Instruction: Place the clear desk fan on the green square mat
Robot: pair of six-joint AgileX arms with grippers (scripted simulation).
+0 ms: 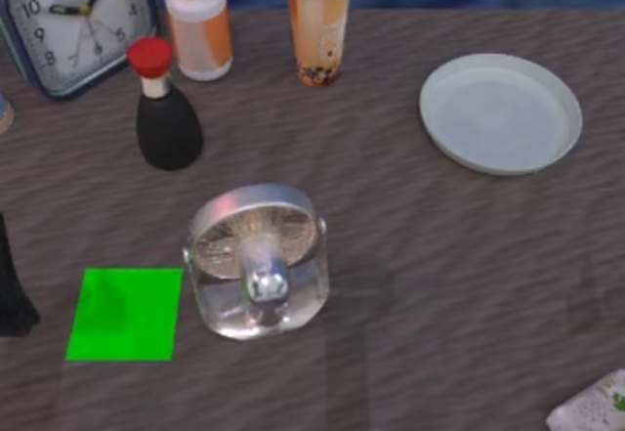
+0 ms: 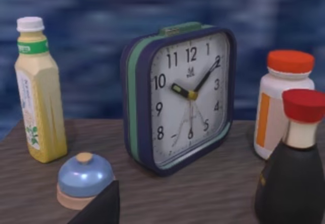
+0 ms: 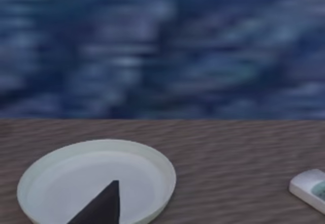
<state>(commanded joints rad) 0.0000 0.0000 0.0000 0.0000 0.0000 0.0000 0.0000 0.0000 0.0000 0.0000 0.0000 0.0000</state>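
Just right of the green square mat (image 1: 125,314) stands the clear desk fan (image 1: 258,260)

Even soft light, faint shadows, blurred backdrop.

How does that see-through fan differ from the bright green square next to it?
The clear desk fan stands up off the table, while the green square mat lies flat. The fan is glassy and transparent with a silvery rim and brownish blades; the mat is one plain, solid green. The fan's corners are rounded, the mat's sharp. They sit side by side and look similar in width.
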